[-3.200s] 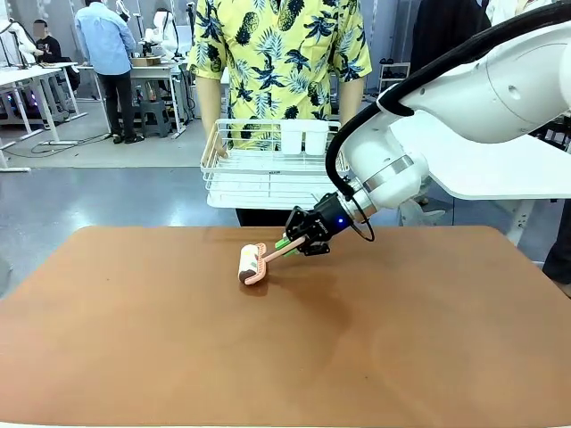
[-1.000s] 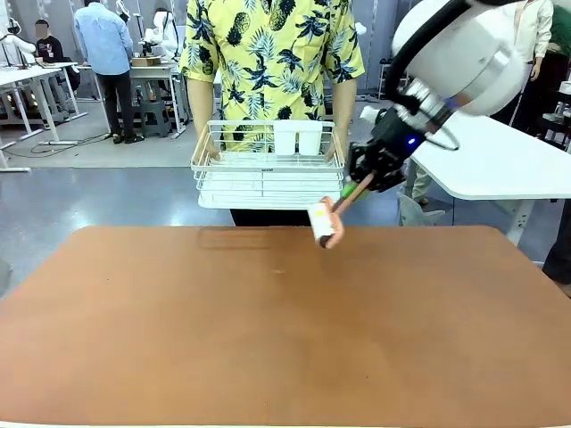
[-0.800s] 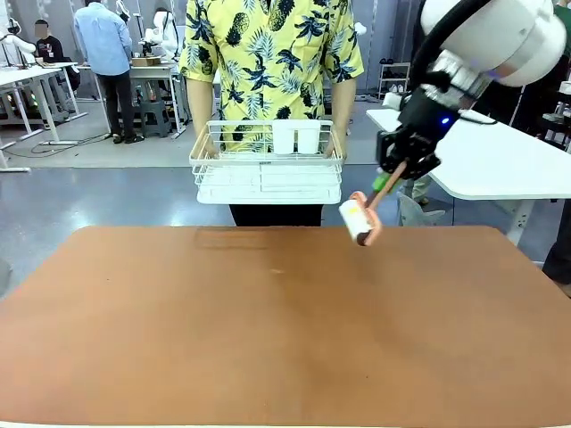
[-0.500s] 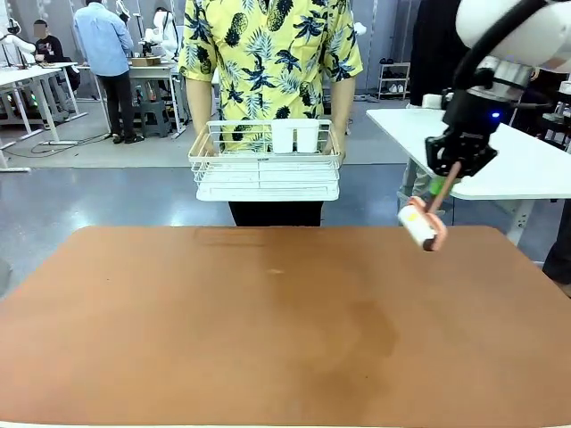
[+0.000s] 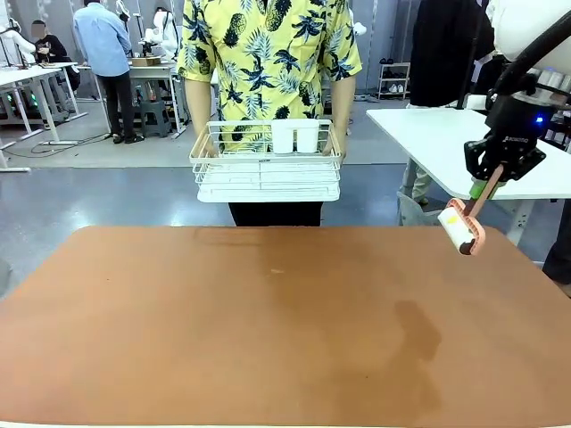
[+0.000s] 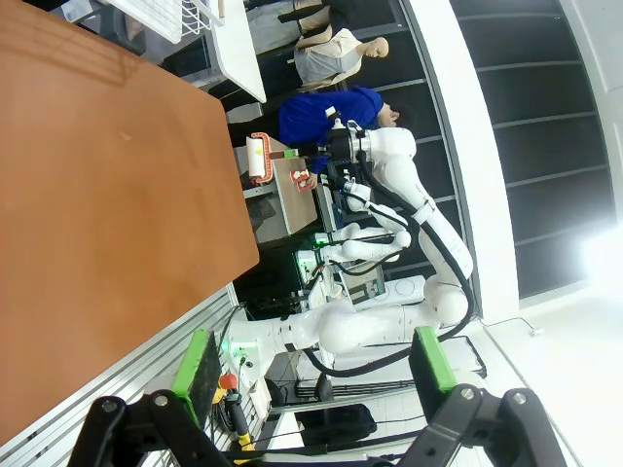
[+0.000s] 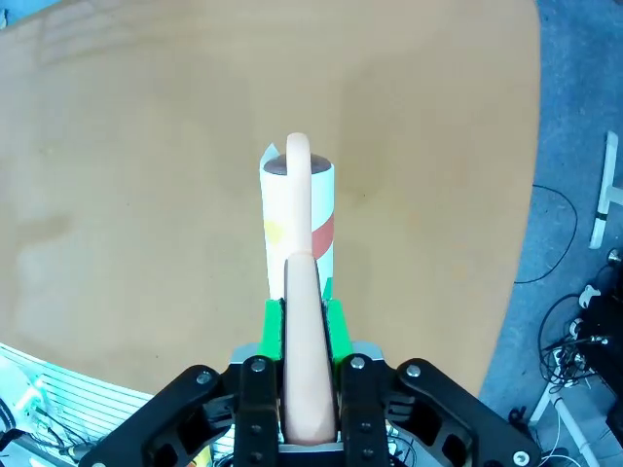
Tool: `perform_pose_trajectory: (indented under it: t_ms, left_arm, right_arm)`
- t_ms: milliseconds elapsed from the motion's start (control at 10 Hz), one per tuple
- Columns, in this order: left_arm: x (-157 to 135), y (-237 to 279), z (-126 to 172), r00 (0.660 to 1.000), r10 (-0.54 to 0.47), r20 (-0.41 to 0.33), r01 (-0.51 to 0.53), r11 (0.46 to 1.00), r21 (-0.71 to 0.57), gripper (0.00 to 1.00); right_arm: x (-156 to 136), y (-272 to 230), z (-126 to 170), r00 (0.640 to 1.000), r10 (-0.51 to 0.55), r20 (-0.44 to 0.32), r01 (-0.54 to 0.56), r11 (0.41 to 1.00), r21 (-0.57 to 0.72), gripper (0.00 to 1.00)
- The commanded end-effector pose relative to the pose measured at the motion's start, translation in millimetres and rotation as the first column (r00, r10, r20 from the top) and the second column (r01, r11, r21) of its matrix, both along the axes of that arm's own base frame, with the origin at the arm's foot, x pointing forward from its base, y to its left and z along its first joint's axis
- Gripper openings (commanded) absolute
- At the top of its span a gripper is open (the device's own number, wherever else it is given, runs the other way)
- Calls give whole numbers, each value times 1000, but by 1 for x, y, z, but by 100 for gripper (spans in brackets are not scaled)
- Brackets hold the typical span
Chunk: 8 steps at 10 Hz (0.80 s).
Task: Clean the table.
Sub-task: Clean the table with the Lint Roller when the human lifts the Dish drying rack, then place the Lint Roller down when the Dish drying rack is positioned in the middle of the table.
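Item: lint roller [image 5: 459, 230], handle clamped in your right tool [image 5: 489, 184], roll end down, held clear above the right side of the counter [image 5: 268, 330], prob. so it won't drag; your left tool [image 6: 313, 365] gapes wide, empty, off beside the counter.

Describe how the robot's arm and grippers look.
The right arm is a white, rounded shell with a black cable looped along it and a blue light near the wrist. The right gripper and left gripper are black, each with two fingers carrying bright green pads.
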<state>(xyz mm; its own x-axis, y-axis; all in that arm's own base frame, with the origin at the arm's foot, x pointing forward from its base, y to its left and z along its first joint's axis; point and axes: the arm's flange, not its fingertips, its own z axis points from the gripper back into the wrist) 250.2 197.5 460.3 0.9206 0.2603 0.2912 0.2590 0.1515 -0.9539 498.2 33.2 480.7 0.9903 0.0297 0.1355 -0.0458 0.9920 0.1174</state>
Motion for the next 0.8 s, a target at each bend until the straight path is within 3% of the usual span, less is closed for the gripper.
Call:
perform_pose_trajectory:
  t_ms: [0, 700]
  left_arm:
    - [-2, 2, 2, 1000, -5, 15, 5, 1000, -15, 100]
    - [-2, 2, 2, 1000, -5, 15, 5, 1000, -15, 100]
  right_arm:
    - [6, 7, 4, 1000, 15, -4, -15, 1000, -3, 21]
    - [6, 7, 4, 1000, 15, -4, -15, 1000, -3, 21]
